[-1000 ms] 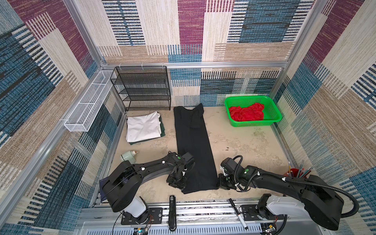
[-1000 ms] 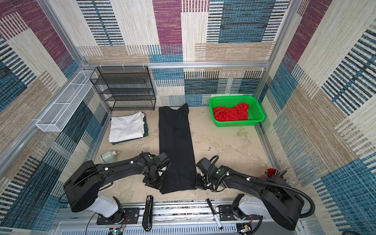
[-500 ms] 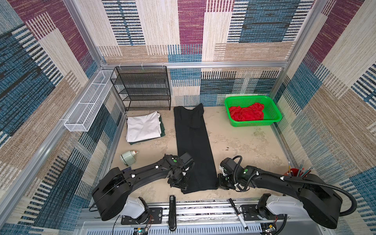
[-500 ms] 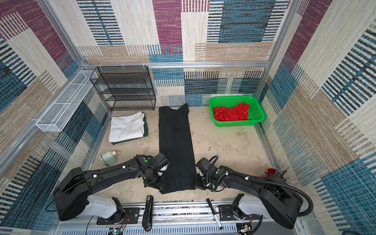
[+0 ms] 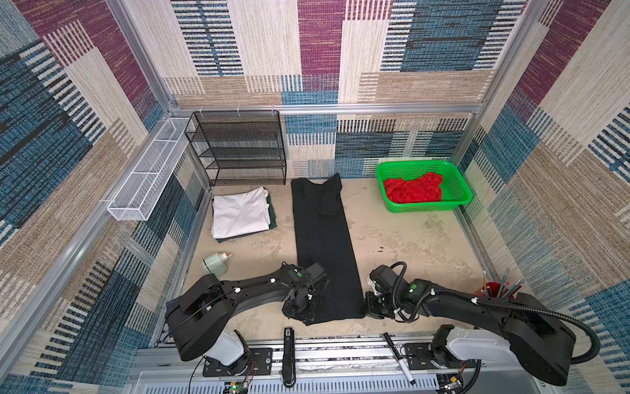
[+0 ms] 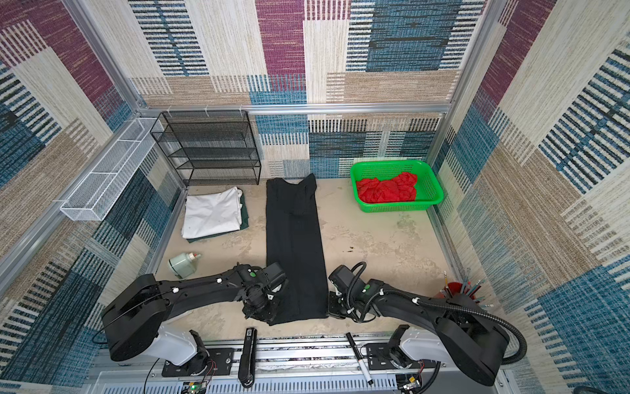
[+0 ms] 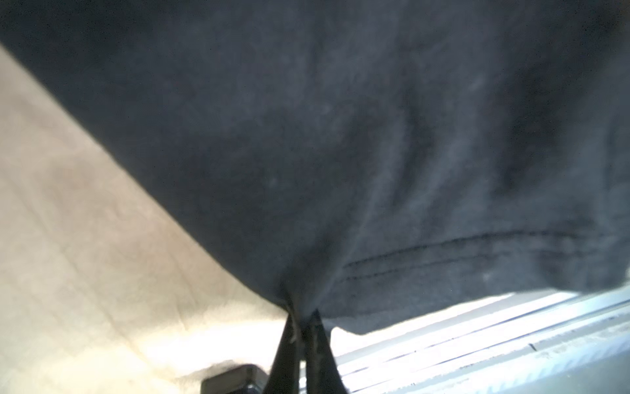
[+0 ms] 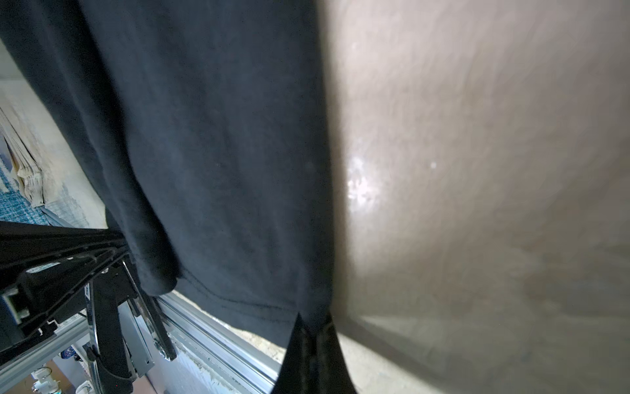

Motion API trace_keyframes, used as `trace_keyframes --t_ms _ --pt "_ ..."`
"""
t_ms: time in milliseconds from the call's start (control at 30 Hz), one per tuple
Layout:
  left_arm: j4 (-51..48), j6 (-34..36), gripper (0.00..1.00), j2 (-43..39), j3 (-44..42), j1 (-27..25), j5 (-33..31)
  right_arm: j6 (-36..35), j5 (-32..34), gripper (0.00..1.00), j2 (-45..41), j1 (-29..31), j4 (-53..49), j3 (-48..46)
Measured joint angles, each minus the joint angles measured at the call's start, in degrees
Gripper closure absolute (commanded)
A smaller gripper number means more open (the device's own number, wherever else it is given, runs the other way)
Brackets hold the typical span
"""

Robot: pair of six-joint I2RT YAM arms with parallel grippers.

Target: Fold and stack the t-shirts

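Clamping black t-shirt [image 5: 324, 245] corners, both jaws

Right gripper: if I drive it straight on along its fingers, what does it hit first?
The right gripper points steeply down, shut on a near corner of the black t-shirt. Straight on, it would probably meet the table right under that cloth; whether its tips touch it now is unclear.

Matt, soft knit cloth with a double-stitched hem forms the black t-shirt [image 5: 324, 238]; the red t-shirt [image 5: 412, 191] is crumpled matt cloth. The basket [image 5: 456, 186] is green perforated plastic, slightly glossy; the rack [image 5: 238, 160] is black mesh, probably painted metal. The tabletop [image 5: 409, 245] is mottled beige, rough-looking, faintly shiny in patches.
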Motion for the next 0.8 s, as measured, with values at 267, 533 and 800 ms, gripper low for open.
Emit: trace_keyframes --t_ms 267,533,800 --pt "-1.2 -0.1 0.99 -2.4 -2.1 0.0 -1.0 0.9 0.0 0.97 -1.9 0.0 -0.2 -1.1" --pt "-0.3 0.2 0.74 -3.1 -2.6 0.0 0.4 1.8 0.1 0.78 -5.2 0.0 -0.7 -1.9" --pt "-1.2 0.1 0.63 -10.4 -3.7 0.0 1.2 2.4 0.4 0.67 -5.0 0.0 -0.2 -2.0"
